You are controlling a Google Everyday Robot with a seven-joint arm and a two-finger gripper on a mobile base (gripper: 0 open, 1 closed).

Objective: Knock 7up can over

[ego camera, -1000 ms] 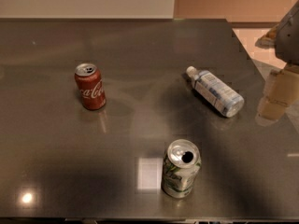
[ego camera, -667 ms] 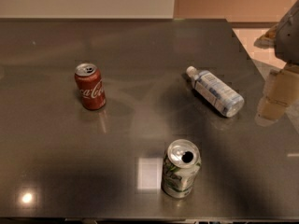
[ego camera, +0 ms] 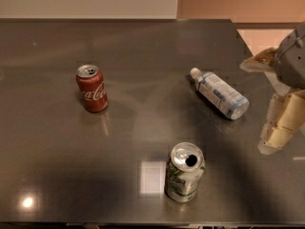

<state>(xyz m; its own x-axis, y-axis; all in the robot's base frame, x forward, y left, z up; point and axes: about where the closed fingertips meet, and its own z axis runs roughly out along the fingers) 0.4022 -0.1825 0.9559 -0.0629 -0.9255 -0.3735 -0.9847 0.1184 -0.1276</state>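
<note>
The 7up can (ego camera: 185, 172) stands upright near the front edge of the dark table, green-and-white side, silver top with its hole open. My gripper (ego camera: 272, 138) hangs at the right edge of the view, over the table's right side. It is well to the right of the can, slightly farther back, and apart from it.
A red Coca-Cola can (ego camera: 92, 88) stands upright at the left. A clear plastic bottle (ego camera: 219, 93) with a white cap lies on its side between the 7up can and the table's far right corner. The dark table (ego camera: 143, 46) ends at the right behind my arm.
My gripper has moved down in the view, toward the front of the table. The cans and the bottle have not moved.
</note>
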